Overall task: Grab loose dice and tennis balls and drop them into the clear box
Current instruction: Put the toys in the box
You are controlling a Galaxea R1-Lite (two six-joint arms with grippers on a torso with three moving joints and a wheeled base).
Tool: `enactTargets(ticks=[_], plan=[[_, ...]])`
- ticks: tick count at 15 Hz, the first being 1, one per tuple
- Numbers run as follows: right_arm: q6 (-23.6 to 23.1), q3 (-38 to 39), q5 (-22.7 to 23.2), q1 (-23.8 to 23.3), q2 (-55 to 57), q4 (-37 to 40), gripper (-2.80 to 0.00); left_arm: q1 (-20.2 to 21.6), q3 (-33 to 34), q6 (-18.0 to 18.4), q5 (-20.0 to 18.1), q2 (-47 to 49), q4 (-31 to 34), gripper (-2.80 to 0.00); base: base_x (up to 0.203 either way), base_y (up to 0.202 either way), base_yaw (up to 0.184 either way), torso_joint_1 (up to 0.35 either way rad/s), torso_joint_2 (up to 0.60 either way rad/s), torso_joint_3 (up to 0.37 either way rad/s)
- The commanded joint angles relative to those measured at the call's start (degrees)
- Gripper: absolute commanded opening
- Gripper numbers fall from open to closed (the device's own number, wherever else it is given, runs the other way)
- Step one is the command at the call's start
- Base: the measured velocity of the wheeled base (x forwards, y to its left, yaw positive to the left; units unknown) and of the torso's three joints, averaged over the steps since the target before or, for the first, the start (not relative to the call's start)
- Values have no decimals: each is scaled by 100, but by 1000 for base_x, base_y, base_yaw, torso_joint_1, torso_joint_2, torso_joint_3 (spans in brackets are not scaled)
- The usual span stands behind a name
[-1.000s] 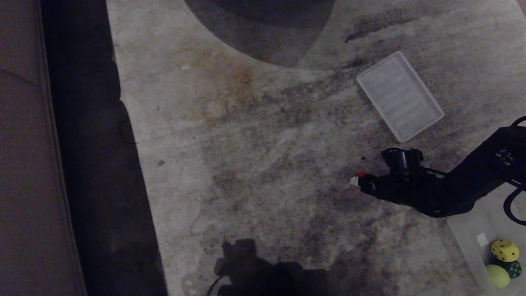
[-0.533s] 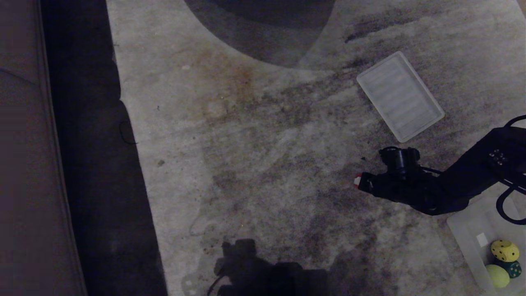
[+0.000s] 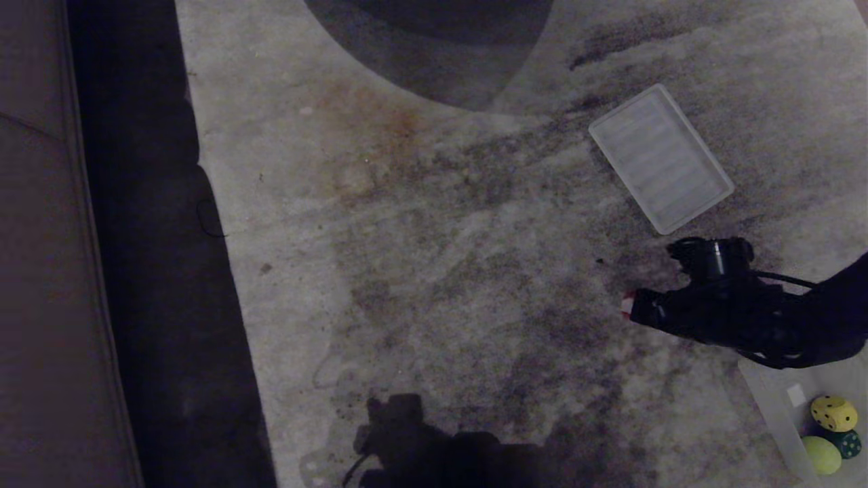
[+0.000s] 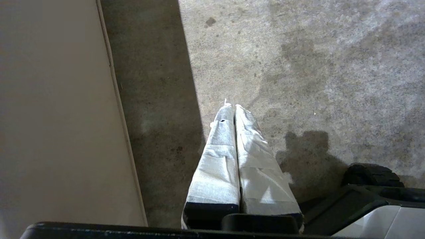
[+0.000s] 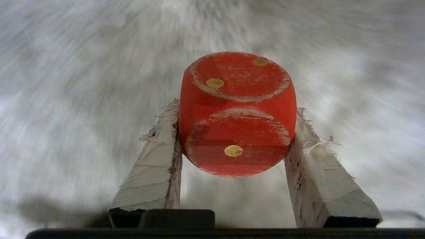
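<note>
Right end effector (image 5: 237,132) is clamped on the red die (image 5: 237,113). In the right wrist view its two white-taped fingers (image 5: 156,159) press the die's opposite sides. Gold pips show: two on the die's far face, one on the face toward the camera. The die is clear of the carpet, whose surface is blurred behind it.

In the head view the right end effector (image 3: 627,305) sits at the right of the scene, above the stained grey carpet (image 3: 434,271), with the dark arm running off toward the right edge. Only a small red-and-white patch shows at its tip there.

The clear box (image 3: 766,396) lies at the lower right corner, partly cut off by the frame edge and partly overlapped by the arm. Inside it sit the yellow die (image 3: 833,412), the dark green die (image 3: 848,442) and one tennis ball (image 3: 821,453), bunched together and touching. The held red die is well apart from the box, up and to the left of it.

A flat white ribbed panel (image 3: 661,158) lies on the carpet farther from the robot than the right end effector, near it but apart.

Left end effector (image 4: 234,109) is parked high over the carpet beside a pale wall panel (image 4: 56,116); its taped fingers are pressed together, empty.
</note>
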Motion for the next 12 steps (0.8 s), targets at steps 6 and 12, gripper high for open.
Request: enactTargets(ticks=[6,12], plan=[[-460,2185,-8,7,-4895,1880,-280,-2,9,-1,5,9,-1,-280,0,0,0,0,0,0],[-964,3335,24,-236,-7445,3207,-280,-2,9,-1,5,9,-1,-280,0,0,0,0,0,0]])
